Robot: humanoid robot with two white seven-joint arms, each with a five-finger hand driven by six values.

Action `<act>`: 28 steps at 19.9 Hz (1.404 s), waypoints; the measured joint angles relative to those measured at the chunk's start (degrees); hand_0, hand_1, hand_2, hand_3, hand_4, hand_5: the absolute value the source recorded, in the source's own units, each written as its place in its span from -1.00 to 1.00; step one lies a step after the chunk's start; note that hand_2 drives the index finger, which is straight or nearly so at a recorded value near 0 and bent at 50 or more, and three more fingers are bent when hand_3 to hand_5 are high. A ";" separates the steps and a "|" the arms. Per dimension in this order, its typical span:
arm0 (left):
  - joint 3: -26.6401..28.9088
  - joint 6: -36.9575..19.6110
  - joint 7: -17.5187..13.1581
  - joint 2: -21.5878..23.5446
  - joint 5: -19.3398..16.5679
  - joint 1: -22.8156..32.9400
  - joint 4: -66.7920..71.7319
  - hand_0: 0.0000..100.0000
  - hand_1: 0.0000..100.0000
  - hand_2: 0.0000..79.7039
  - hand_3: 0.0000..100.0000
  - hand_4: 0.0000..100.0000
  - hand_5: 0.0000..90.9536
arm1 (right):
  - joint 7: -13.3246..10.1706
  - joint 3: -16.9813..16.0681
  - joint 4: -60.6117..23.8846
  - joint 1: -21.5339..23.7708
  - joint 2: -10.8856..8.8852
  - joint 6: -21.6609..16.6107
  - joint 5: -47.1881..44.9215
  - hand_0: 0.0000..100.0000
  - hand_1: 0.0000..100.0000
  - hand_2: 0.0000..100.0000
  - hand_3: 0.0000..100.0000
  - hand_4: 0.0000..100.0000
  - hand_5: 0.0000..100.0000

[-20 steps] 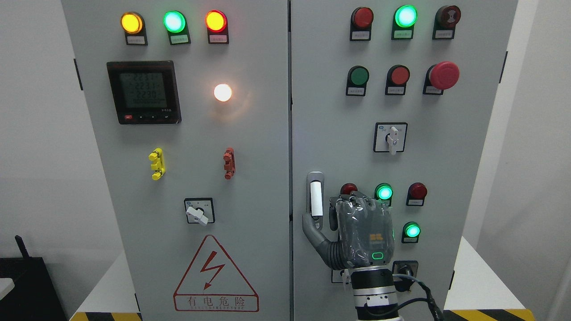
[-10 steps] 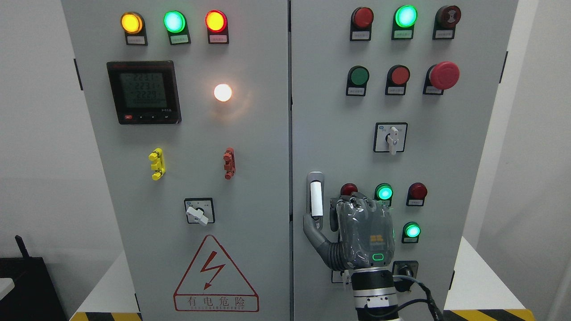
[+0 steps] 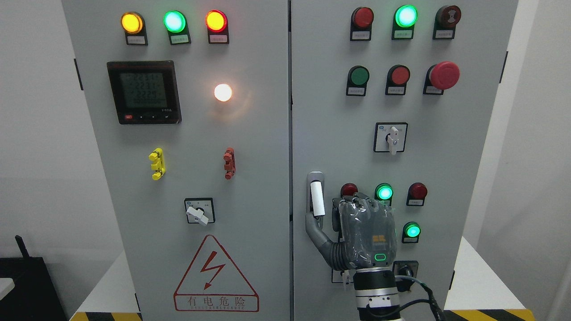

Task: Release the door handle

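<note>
Grey sheet-metal doors of an electrical cabinet (image 3: 250,147) are filling the frame, the right door crowded with red and green round indicator lamps (image 3: 384,192) just beside the robot's knuckles. The silver door handle with a white vertical grip (image 3: 316,195) is standing upright near that door's left edge, its long axis running top to bottom. The right hand (image 3: 352,234), grey and plastic-wrapped, is rising from the bottom edge, its thumb (image 3: 313,224) touching the handle's lower end, its other fingers curling beside it, gripping nothing.
</note>
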 measured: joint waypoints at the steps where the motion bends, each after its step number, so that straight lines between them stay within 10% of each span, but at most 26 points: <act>1: 0.00 0.00 0.00 0.00 0.00 0.00 0.00 -0.76 -0.22 -1.00 -1.00 -1.00 -1.00 | 0.00 -0.06 0.00 0.01 0.00 0.00 0.00 -0.13 -0.07 0.89 1.00 0.72 0.91; 28: 0.00 0.00 0.00 0.01 0.00 0.02 0.00 -0.76 -0.22 -1.00 -1.00 -1.00 -1.00 | -1.59 -2.04 -1.73 0.22 -0.36 -0.01 -0.06 -0.12 -0.02 0.91 1.00 0.75 0.94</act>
